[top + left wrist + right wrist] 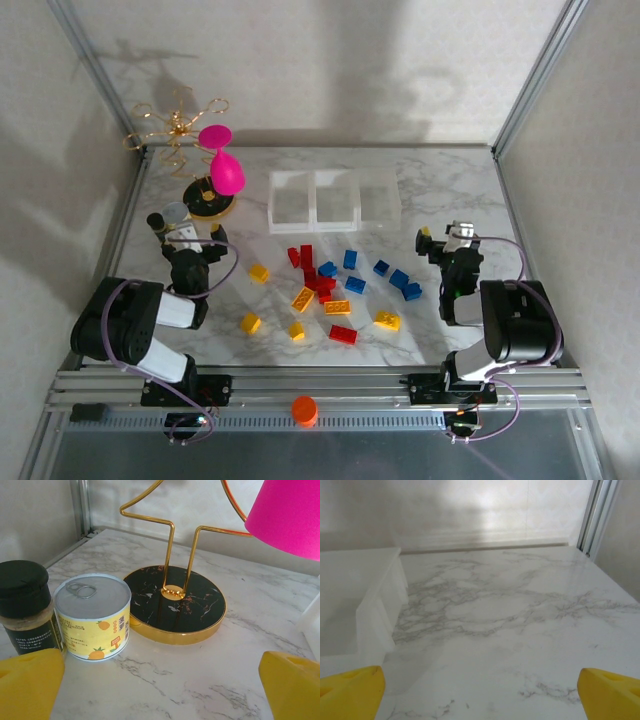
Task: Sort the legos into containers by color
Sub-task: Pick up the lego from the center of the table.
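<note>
Left gripper (160, 692): fingers spread wide, holding nothing, low over the marble table (450, 180) at its left side.
Just ahead of it: a tin can (92, 615), a dark-capped jar (25, 605) beside the can, and a black round stand (175, 597) behind.
Right gripper (480, 692): fingers wide apart, empty, over bare marble on the right.
Containers (335, 197): three clear bins in a row, back centre.
Legos (322, 283): red, blue and yellow, scattered on the table between the arms, in front of the bins.
</note>
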Robot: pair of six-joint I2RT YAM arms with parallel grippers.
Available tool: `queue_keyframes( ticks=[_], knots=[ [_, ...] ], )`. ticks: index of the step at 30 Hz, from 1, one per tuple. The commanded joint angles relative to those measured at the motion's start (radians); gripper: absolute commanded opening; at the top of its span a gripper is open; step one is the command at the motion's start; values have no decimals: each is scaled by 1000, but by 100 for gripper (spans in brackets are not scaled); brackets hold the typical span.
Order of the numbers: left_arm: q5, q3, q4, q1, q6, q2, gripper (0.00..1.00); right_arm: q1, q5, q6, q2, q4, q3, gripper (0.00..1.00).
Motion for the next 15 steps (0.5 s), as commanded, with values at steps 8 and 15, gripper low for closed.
queue_keyframes(
  ticks=[8,15],
  knots=[
    [9,88,-369,-16,-82,-253,99,-9,81,196,-236,-453,187,99],
    [-69,116,-618,4,-301,-434,99,-21,101,495,-266,-776,276,99]
  ],
)
